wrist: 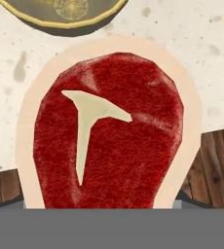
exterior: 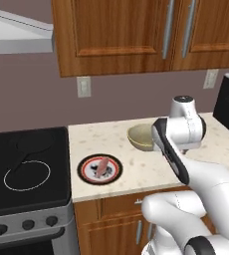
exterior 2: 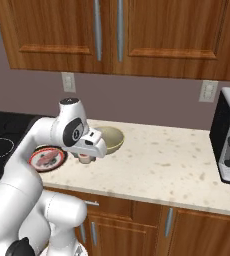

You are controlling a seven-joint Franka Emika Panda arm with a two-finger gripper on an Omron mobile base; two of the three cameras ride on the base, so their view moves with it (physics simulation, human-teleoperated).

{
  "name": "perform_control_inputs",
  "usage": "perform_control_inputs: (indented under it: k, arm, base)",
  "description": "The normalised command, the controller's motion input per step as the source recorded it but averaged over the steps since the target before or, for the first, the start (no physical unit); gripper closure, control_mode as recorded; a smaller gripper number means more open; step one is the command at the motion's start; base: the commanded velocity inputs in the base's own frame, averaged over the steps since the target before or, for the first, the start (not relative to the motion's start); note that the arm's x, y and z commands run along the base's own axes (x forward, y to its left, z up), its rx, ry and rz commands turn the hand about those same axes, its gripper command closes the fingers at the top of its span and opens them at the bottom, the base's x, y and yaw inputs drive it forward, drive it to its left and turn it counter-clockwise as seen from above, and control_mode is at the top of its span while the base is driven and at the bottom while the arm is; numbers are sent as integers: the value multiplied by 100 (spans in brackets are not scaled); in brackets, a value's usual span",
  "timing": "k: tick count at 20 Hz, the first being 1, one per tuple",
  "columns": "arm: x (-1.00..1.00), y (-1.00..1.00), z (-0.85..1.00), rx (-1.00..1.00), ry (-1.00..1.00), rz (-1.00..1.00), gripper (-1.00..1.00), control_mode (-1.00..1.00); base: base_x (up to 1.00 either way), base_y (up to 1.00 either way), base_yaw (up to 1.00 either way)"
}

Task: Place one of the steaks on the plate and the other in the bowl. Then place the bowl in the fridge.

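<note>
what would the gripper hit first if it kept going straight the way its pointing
Most likely the counter: the steak that takes up the middle of the hand view is already held in the gripper, with the bowl just beyond its far end.

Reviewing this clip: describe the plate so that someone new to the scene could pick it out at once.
Start at the black stovetop and move right onto the pale speckled counter. The plate lies flat near the counter's front edge, just beside the stove, with a pinkish piece of food on it. Unlike the deep tan bowl behind it, it is flat, with a black rim, red ring and white centre.
</note>
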Motion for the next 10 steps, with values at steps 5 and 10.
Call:
perform_control_inputs:
  k: [5, 10]
  arm:
    - [32, 7, 0, 0, 0, 0, 100, -100]
    - [69, 7, 0, 0, 0, 5, 100, -100]
  base:
    - [17, 0, 0]
    - [0, 0, 0]
